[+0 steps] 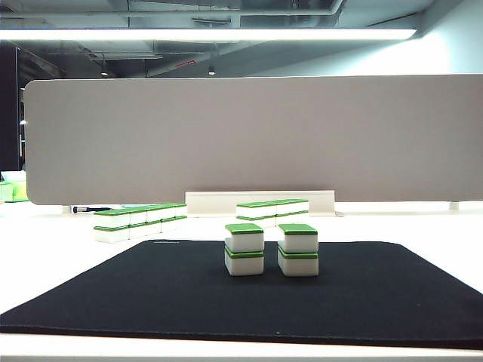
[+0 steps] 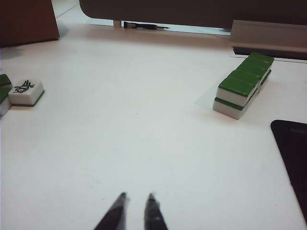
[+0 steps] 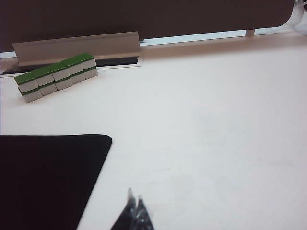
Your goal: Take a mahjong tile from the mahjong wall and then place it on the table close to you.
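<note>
Left gripper: nearly closed, empty, above the desk. Right gripper: closed, empty. Two two-tile stacks sit on the mat; the mahjong wall lies behind.

A wide grey-beige partition panel with rounded corners stands across the back. Above it, a long bright strip light runs under a dark ceiling with exposed pipes. A pale wall rises at right
</note>
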Robot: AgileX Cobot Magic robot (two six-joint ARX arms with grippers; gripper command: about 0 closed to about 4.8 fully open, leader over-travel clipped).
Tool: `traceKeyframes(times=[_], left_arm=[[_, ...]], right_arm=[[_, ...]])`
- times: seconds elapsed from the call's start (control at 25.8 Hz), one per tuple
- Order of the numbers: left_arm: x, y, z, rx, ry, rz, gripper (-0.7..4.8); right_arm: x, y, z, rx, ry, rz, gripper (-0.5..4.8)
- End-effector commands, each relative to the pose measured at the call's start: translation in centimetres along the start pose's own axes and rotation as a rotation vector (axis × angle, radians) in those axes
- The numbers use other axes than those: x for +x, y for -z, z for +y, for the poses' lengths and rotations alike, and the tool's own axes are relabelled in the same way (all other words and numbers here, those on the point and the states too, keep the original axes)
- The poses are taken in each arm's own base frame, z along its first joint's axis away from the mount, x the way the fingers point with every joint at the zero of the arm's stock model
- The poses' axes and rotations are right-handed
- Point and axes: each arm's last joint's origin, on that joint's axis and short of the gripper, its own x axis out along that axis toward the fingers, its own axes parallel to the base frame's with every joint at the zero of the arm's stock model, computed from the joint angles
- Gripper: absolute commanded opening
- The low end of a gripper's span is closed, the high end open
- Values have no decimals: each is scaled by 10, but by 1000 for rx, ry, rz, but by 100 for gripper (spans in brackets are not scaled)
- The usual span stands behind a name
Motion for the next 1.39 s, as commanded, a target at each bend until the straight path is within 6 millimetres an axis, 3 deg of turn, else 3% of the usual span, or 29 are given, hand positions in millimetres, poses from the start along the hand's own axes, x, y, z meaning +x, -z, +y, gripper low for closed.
traceKeyframes(times=[0.04,1.39], left_arm=[[0,1,0,-1,2,10,52],[0,1,0,-1,2,9,52]], right_arm=[[0,1,0,2,-3,-15,-1],[-2,5,-1,-23,7,17,-1]])
